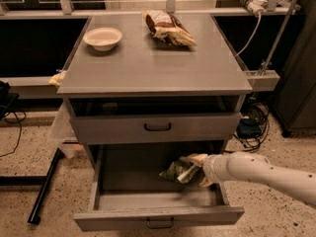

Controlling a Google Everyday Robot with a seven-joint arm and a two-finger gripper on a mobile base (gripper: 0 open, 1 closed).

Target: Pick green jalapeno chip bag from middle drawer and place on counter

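The green jalapeno chip bag (177, 171) lies on the floor of the open middle drawer (158, 215), toward its right side. My gripper (196, 171) reaches in from the right on a white arm (256, 174) and is down inside the drawer at the bag's right end. Its pale fingers (193, 158) stand apart, one behind and one in front of the bag's end, so it is open around the bag. The counter (158, 68) is the grey cabinet top above.
A white bowl (102, 37) and a larger brown-and-cream snack bag (168, 28) sit on the counter's far half. The upper drawer (158, 127) with the taller front is slightly ajar above the open one. Cables (252, 127) lie right of the cabinet.
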